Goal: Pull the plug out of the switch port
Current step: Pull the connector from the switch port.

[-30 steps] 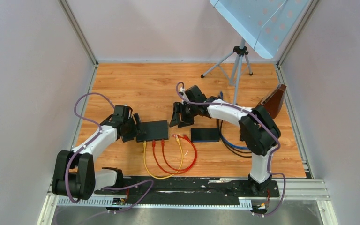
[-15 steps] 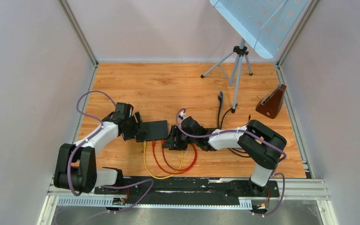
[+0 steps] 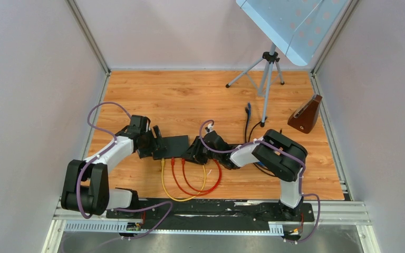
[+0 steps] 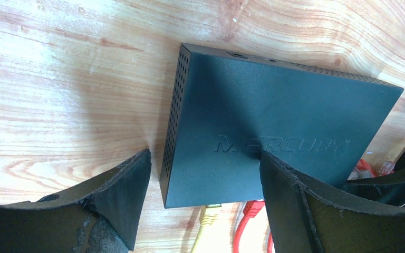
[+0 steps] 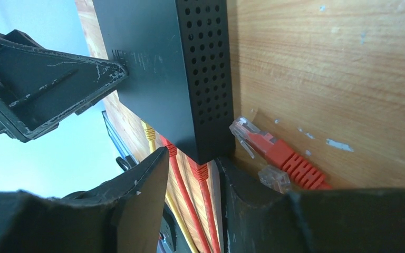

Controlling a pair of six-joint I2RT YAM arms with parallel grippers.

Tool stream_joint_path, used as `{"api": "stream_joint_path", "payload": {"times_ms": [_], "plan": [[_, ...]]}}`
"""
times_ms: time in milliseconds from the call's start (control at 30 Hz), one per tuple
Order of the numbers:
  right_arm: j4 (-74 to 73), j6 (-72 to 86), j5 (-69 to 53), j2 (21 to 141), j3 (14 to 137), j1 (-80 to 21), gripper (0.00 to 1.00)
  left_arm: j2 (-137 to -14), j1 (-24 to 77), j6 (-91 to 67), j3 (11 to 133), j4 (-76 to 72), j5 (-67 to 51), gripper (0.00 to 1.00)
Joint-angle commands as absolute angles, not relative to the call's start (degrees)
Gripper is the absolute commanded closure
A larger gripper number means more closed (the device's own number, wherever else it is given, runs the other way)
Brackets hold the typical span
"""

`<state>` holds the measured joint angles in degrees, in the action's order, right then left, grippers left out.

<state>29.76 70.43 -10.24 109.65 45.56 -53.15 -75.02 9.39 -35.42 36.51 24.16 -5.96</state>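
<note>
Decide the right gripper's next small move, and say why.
Probably close on the red plug seated nearest the switch corner. The right gripper has its open jaws on either side of that plug, and the left gripper straddles the switch's other end, seemingly to brace it. Pulling comes after.

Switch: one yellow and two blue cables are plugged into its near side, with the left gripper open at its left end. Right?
Wrong colour: beside the yellow cable are two red cables, not blue, as the top external view shows. The rest holds.
</note>
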Motion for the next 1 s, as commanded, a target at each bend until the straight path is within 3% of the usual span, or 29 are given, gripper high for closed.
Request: {"api": "stream_joint_path", "payload": {"times_ms": [0,567,800,967], "plan": [[33.81,72.92,-7.66,111.61,44.72,-52.76,0.61,-75.53,9.42,-34.66,37.15,23.0,-6.2,0.17],[46.96,70.49,-4.36,113.6,40.31,-55.46,0.63,-76.74,9.4,-35.69,35.78,21.8,-7.44,0.25],[52.2,71.7,-3.81,114.71,38.12,-55.18,0.7,-76.65,9.4,-36.29,34.95,21.38,-7.63,0.29],[52.29,70.8,-2.85,114.57,37.98,-55.42,0.66,-76.81,9.4,-36.37,34.85,21.53,-7.55,0.29]]}}
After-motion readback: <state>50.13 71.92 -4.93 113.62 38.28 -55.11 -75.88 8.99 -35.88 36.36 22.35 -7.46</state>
